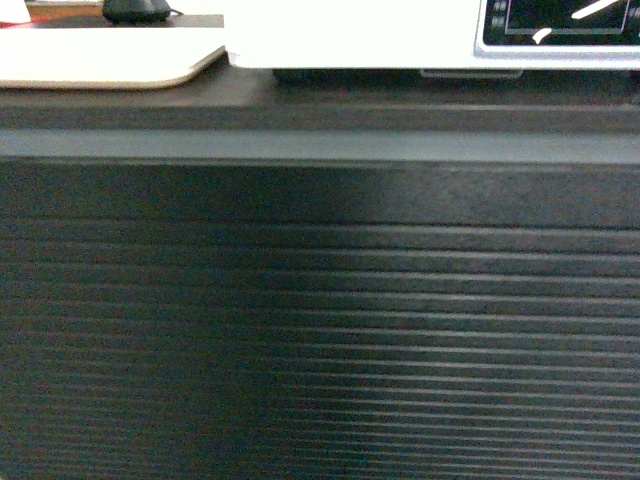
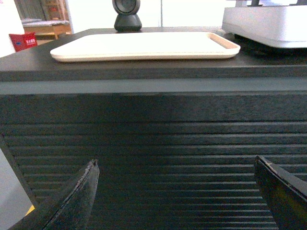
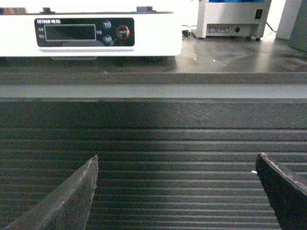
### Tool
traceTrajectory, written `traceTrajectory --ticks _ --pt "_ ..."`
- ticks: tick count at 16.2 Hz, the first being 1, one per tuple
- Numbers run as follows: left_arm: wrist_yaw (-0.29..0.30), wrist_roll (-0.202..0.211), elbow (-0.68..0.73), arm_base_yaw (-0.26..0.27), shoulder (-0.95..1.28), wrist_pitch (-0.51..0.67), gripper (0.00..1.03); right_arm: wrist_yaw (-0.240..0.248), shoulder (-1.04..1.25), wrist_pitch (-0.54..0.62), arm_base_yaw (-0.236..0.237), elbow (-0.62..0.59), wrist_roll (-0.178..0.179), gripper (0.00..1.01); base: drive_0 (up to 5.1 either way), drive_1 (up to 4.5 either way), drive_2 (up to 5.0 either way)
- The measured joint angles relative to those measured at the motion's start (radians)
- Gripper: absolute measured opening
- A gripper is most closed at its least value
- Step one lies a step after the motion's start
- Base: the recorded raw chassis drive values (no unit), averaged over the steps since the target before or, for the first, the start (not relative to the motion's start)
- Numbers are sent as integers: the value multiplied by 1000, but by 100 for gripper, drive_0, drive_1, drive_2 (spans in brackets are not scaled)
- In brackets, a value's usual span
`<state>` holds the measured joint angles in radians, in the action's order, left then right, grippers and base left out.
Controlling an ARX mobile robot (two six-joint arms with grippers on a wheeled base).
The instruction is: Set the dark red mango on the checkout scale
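Before the checkout's (image 1: 320, 330) ribbed front, left gripper (image 2: 177, 196) and right gripper (image 3: 177, 194) hang level, jaws wide, empty; scale (image 3: 91, 33) display faces them.

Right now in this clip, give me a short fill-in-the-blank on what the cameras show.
1. The beige tray lies on the checkout to the ____ of the scale in the left wrist view.
2. Both the left gripper and right gripper stand ____.
3. The checkout's front panel is horizontally ____.
4. The dark red mango is ____ in every view.

Missing: left; open; ribbed; absent
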<state>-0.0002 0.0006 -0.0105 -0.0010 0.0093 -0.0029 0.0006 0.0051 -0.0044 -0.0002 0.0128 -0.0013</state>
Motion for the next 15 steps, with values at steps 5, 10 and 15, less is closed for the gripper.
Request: traceTrajectory --ticks 5,10,15 --pt "0 0 0 0 0 -1 98 -1 0 0 0 0 0 98 0 0 0" --pt "0 0 0 0 0 -4 98 0 0 -2 0 0 0 98 0 0 0" --pt "0 0 0 0 0 -2 98 0 0 -1 0 0 0 98 0 0 0"
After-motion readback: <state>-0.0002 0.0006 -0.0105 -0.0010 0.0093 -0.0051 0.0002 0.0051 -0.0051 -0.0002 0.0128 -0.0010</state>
